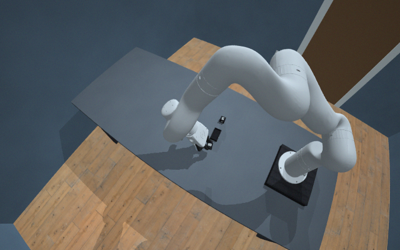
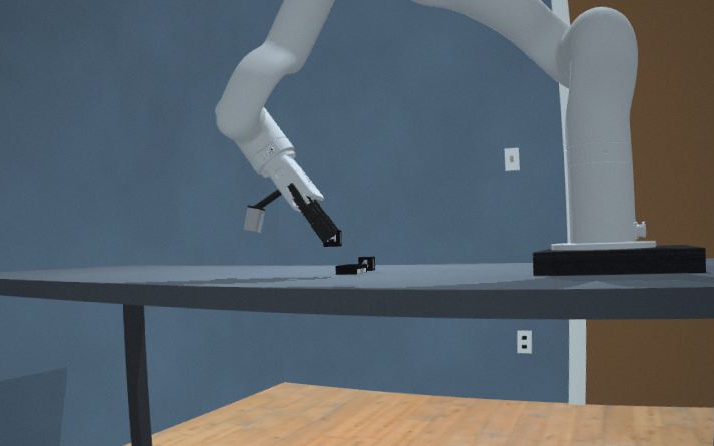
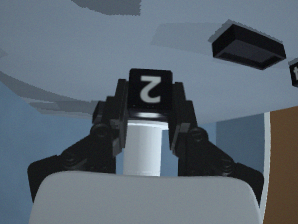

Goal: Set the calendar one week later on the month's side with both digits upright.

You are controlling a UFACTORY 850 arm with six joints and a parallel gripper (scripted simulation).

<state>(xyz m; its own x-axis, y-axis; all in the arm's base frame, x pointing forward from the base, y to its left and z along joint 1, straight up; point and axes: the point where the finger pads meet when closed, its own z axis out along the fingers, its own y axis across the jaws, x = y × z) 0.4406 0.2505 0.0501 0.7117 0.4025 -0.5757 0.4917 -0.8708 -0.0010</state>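
Note:
My gripper (image 1: 206,146) (image 2: 332,239) (image 3: 149,95) is shut on a black date cube (image 3: 150,87) (image 1: 209,144) (image 2: 334,238) and holds it in the air, tilted, a little above the table. In the wrist view the cube's near face shows a white 2, upside down. The black tray (image 1: 215,134) (image 2: 350,269) (image 3: 248,43) lies flat on the table just beyond the gripper and has no cube in it. The second black cube (image 1: 222,119) (image 2: 367,262) (image 3: 294,72) stands on the table behind the tray, apart from it, with a white digit on top that is too small to read.
The dark grey table (image 1: 139,87) (image 2: 459,288) carries the arm's black base plate (image 1: 291,186) (image 2: 620,260) at the right. The wrist camera block (image 2: 254,218) juts out left of the gripper. The table's near edge lies well away from the gripper.

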